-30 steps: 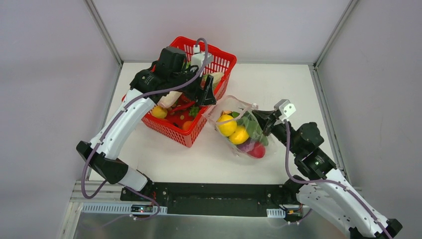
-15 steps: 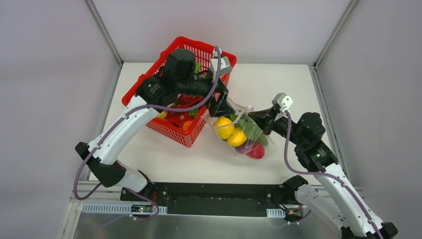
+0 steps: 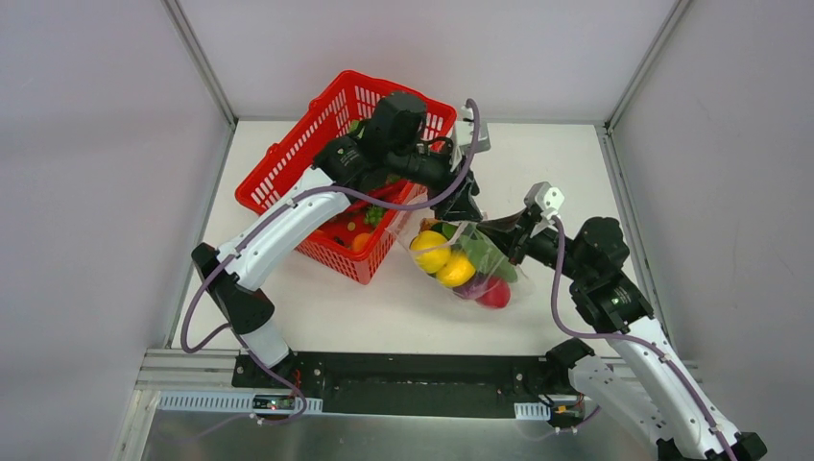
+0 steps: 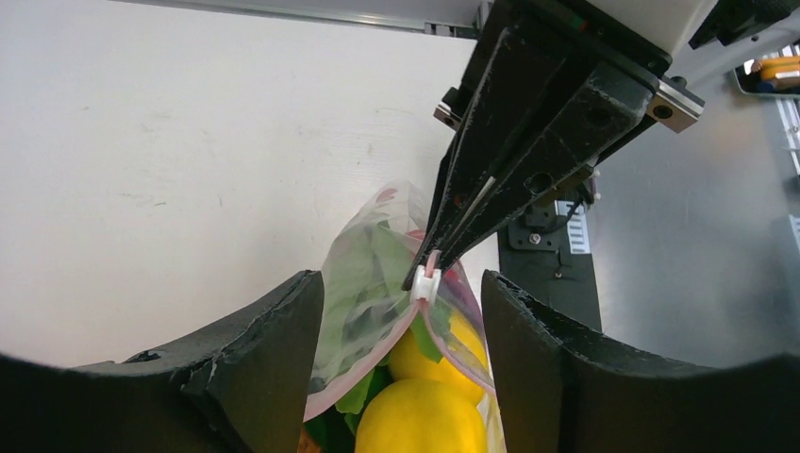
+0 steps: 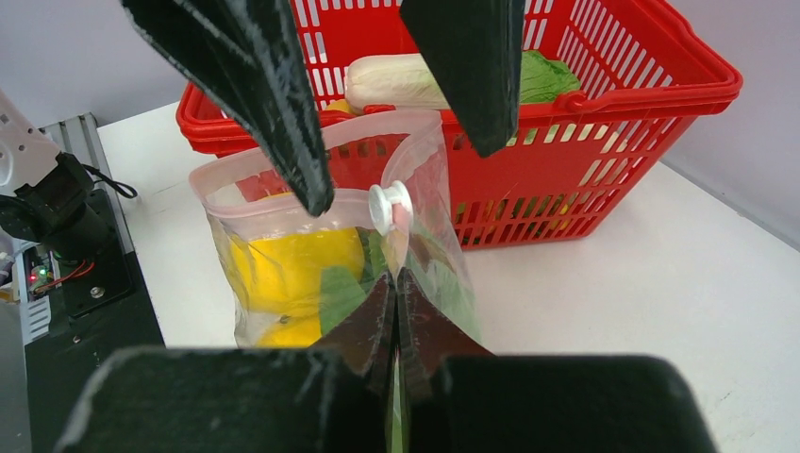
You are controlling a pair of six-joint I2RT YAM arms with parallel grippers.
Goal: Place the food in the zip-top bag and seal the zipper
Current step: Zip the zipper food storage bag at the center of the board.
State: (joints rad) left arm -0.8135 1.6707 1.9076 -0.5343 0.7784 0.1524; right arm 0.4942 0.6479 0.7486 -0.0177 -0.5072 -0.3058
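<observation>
Basket [image 3: 331, 252] sits rear left on tabletop [image 3: 317, 307], bok choy [image 5: 415, 80] in it. Bag [image 3: 466, 269] lies right of it, lemons [image 3: 429, 252] inside.

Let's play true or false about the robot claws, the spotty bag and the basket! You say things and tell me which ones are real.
1. The right claw pinches the edge of the zip-top bag. True.
2. The left claw is squeezed shut. False: its fingers are apart, one on each side of the white slider.
3. The basket is blue. False: it is red.
4. A yellow lemon is inside the bag. True.
5. The bok choy lies in the bag. False: it lies in the basket.
</observation>
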